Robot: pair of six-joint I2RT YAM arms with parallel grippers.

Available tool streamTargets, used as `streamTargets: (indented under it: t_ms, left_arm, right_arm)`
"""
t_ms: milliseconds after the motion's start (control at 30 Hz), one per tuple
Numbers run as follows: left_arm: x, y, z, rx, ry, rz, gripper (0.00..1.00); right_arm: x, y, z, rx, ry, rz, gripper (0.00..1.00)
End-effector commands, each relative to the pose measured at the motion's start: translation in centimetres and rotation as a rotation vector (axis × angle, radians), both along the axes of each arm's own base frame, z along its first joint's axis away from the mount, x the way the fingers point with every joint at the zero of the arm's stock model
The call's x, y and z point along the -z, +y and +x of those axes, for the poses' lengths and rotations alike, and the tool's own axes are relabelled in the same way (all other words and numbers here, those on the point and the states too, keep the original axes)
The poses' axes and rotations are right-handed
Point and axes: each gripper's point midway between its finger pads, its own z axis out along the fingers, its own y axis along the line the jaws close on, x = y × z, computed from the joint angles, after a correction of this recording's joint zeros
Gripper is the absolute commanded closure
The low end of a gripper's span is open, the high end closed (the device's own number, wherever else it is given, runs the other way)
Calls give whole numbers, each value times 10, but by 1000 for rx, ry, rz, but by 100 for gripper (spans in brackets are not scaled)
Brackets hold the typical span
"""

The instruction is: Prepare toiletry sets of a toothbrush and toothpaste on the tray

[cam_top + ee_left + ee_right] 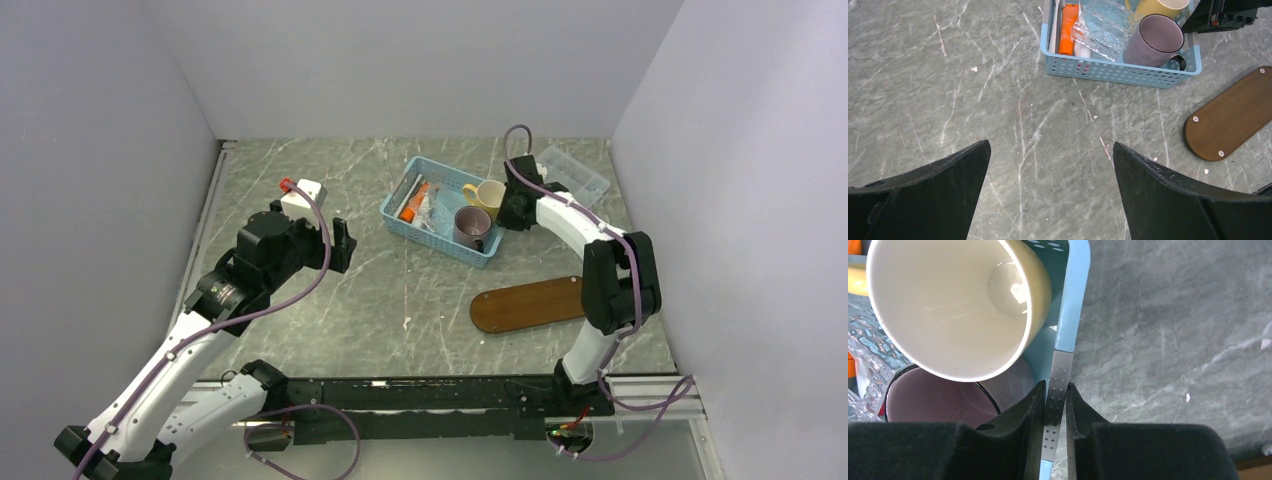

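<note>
Right claw (1055,390) is clenched on the rim of the blue basket (1073,300), one finger inside the wall and one outside, at the end by the mugs. From above, the same claw (512,205) sits at the basket's right end, right against the yellow mug (487,195).

Left claw (1050,144) is released, with the fingers spread wide and nothing between them. It hangs over bare table (330,320) to the left of the basket and is not touching it.

Basket contents:
- The orange toothpaste (1068,29) lies flat at the left end.
- A thin pale stick runs along the wall beside it. It looks like a toothbrush (1055,27), but it's too small to be sure.
- A crumpled clear plastic bag (1103,27) is in the middle.
- The purple mug (1153,40) and the yellow mug are at the right end. In the right wrist view both stand upright with their mouths toward the camera, and the yellow one overlaps the purple one.

The brown wooden tray (528,304) lies flat on the table, nearer the arm bases than the basket and off to its right, apart from it. The right arm's elbow hangs over its right end. The left wrist view shows small pale dots on the board's face near its edge.

A clear compartment box (573,172) sits at the far right, behind the right arm.
</note>
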Motion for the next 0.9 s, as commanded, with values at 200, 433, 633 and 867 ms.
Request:
streamTargets:
  t_ms: [200,433,633,867]
  left_arm:
    - [-8,-2,-1,17,-30,-7,1]
    - [-8,-1,-2,15,-32,-10,1]
    - [-9,-3,-3,27,-32,-14,1]
    - [-9,-4,-3,29,-32,-16,1]
  right_arm:
    - [-18,43,31,-339,-93,48,100]
    - [-16,54,48,-425,-92,15,100]
    - [-18,58,65,-469,-78,-2,100]
    - [-21,62,76,-426,-88,17,100]
